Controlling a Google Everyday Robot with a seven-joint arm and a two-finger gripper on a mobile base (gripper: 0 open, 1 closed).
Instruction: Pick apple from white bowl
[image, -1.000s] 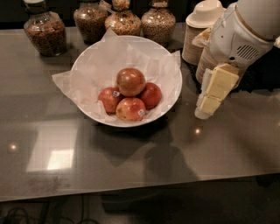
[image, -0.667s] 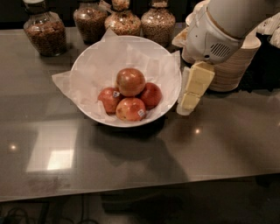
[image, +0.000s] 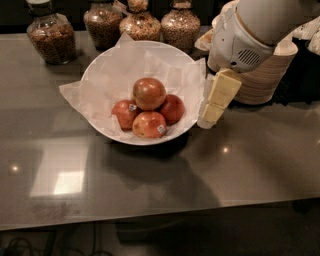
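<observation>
Gripper (image: 210, 118): hangs tilted, tip low and to the left, just beside the right rim of the white bowl (image: 145, 142) and above the countertop (image: 250, 170). Only a cream-coloured side of it shows, but it is spread fully open. It holds nothing. Whether its tip touches the bowl's crinkled paper lining (image: 75, 97) cannot be told. The white arm housing (image: 242, 42) sits above it, at far right.

The apple (image: 149, 93): the largest one, lying in the bowl at its centre, resting on top of three smaller apples (image: 149, 125) (two of these show white stickers). It is to the left of the gripper and apart from it.

Edges and room: the paper spills over the bowl's left rim onto the counter. A stack of tan paper bowls (image: 267, 77) stands close behind the gripper on the right. Four glass jars (image: 50, 35) line the far edge, behind the bowl. The counter's near edge runs along the bottom. The near half of the counter, from left to right, is bare glossy surface.
</observation>
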